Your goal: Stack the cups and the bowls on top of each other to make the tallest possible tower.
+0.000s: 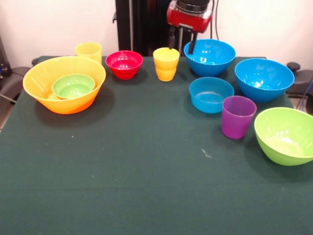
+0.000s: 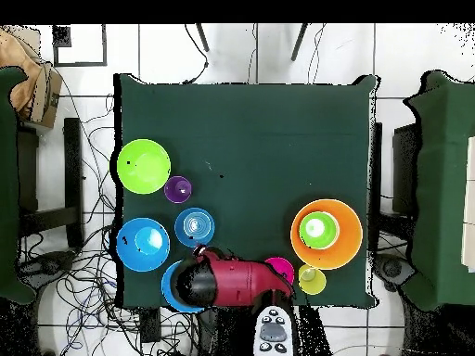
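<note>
The huge orange-yellow bowl (image 1: 66, 104) stands at the left with the small green bowl (image 1: 73, 86) nested in it. One yellow cup (image 1: 88, 50) stands behind it, and the small red bowl (image 1: 124, 63) is to its right. A second yellow cup (image 1: 166, 63) stands upright at the back middle. My gripper (image 1: 182, 43) hangs open and empty well above the table, between that cup and a large blue bowl (image 1: 210, 58). Further right are another large blue bowl (image 1: 264, 79), the shallow blue bowl (image 1: 211, 94), the purple cup (image 1: 238, 116) and the lime green bowl (image 1: 286, 135).
In the overhead view the red arm (image 2: 241, 281) lies over the table's near edge. It covers the middle yellow cup and part of a blue bowl (image 2: 173, 286). The orange-yellow bowl (image 2: 348, 236) is at the right and the lime green bowl (image 2: 144, 166) at the left.
</note>
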`<state>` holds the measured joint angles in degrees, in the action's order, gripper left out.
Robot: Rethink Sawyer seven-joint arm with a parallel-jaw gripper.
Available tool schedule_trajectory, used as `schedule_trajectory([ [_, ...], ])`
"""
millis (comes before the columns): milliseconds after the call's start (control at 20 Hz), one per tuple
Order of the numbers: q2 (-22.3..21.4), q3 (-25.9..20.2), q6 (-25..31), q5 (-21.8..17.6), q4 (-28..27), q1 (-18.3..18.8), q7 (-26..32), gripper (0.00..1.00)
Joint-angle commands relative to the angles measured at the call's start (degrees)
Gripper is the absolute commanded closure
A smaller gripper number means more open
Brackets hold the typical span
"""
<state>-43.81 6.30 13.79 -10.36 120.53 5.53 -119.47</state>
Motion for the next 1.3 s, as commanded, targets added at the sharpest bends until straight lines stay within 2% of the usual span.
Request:
schedule_trajectory([
  [50,4.29,-3.56,-3.36,-8.15,2.62,1.03,1.38,0.0],
  [250,3.84,-4.21,-2.13,-8.93,1.82,1.23,-0.15,0.0],
  [550,3.02,-5.71,0.98,-13.94,0.56,1.79,3.9,0.0],
  [800,2.26,-11.25,7.06,-21.73,-1.57,4.78,14.66,0.0],
  [1050,2.15,-13.72,7.41,-24.64,-1.72,6.1,12.14,0.0],
  [1300,1.52,-15.93,8.77,-25.38,-1.79,7.3,10.34,0.0],
])
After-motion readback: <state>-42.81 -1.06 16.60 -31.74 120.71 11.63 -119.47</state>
